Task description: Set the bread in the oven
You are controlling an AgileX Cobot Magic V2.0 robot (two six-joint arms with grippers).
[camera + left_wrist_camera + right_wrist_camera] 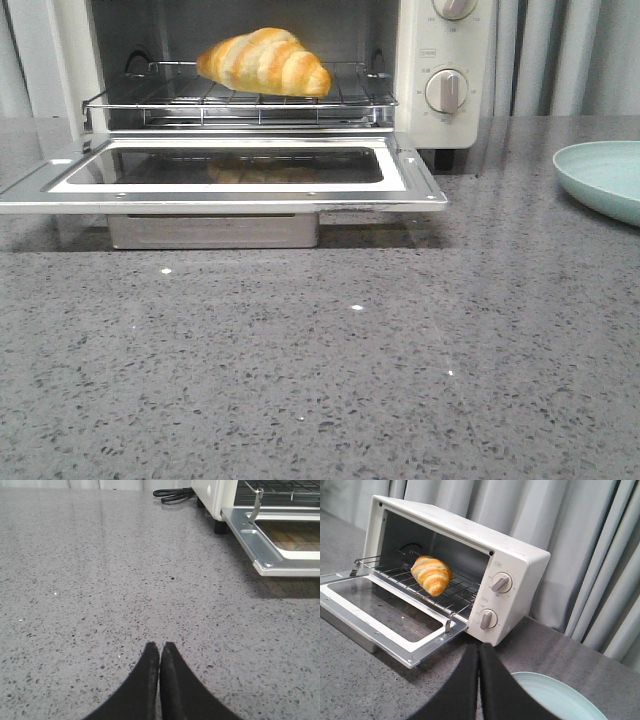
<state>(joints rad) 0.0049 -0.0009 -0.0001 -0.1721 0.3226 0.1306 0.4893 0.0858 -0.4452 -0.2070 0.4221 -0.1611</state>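
Note:
The bread (265,61), a golden-orange croissant with pale stripes, lies on the wire rack (240,100) inside the cream-white oven (445,60); it also shows in the right wrist view (432,574). The oven door (220,175) hangs open and flat. My left gripper (160,647) is shut and empty over bare counter, left of the door's corner (272,560). My right gripper (478,649) is shut and empty, in front of the oven's (510,575) knob side, next to a plate. Neither gripper shows in the front view.
A pale green plate (605,178) sits on the counter right of the oven, also in the right wrist view (555,700). A black power cord (172,495) lies behind the oven. Grey curtains (600,555) hang behind. The speckled grey counter (320,380) spreads in front.

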